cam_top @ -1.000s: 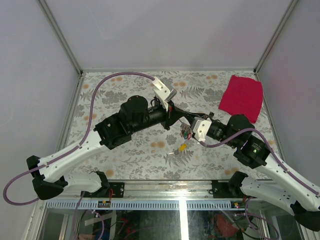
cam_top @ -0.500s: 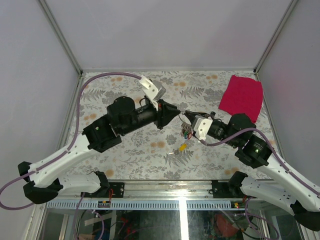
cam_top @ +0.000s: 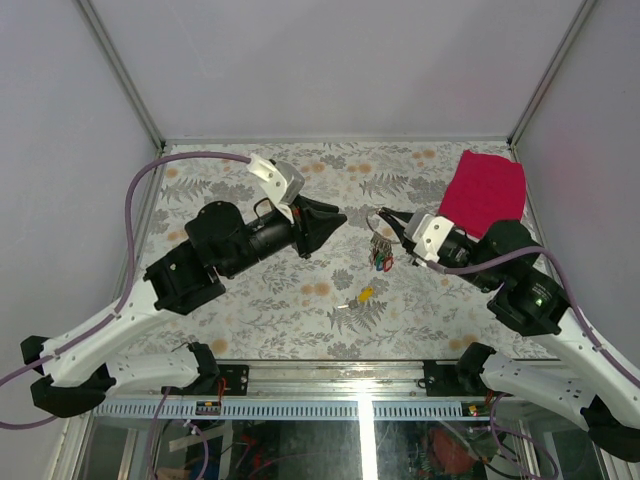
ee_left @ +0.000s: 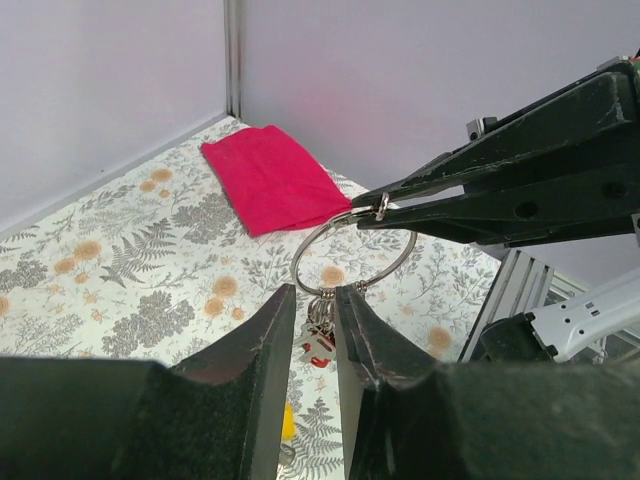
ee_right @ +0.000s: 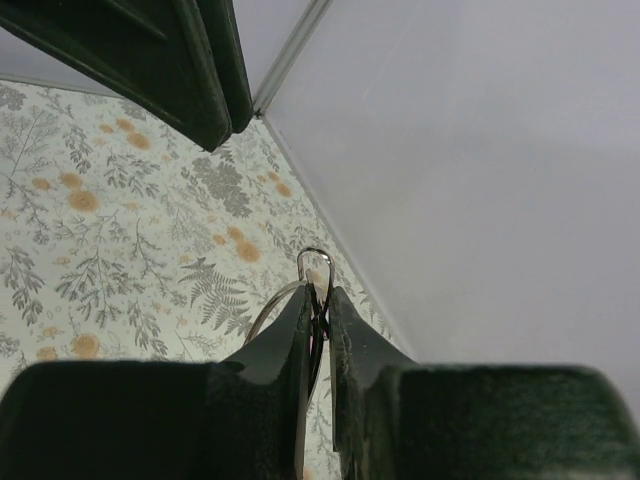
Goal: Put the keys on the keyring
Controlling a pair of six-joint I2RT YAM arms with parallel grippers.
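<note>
Silver wire, thin and shiny, makes the keyring (ee_left: 300, 250), a wide loop pinched at its top between the right fingers (ee_left: 470, 175). These are clamped tight on it at a spot where a smaller wire loop sits. The keyring hangs in the air above the desk (cam_top: 280, 300), roughly upright, and a bunch of keys (ee_left: 320, 345) dangles from its lowest point. Red, green and blue heads show; the others are too small to tell.

The left fingers (ee_left: 270, 350) stand a narrow gap apart, released and grasping nothing. Their tips are just short of the bunch and about level with the top of the loop. From above, the two pairs of tips face each other across a small gap near the middle of the desk.

A yellow key (cam_top: 366, 294) lies loose on the floral surface, nearer the front edge than the hanging bunch. A red cloth (cam_top: 484, 193) lies flat in the far right corner, well apart from both pairs of fingers. Pale walls (cam_top: 60, 150) close the desk on three sides, and bare floral surface spreads to the left and beyond the fingers.

The left arm (cam_top: 180, 275) reaches in from the near left with its wrist pointing right. The right arm (cam_top: 540, 300) comes from the near right, its forearm angled left toward the centre.
</note>
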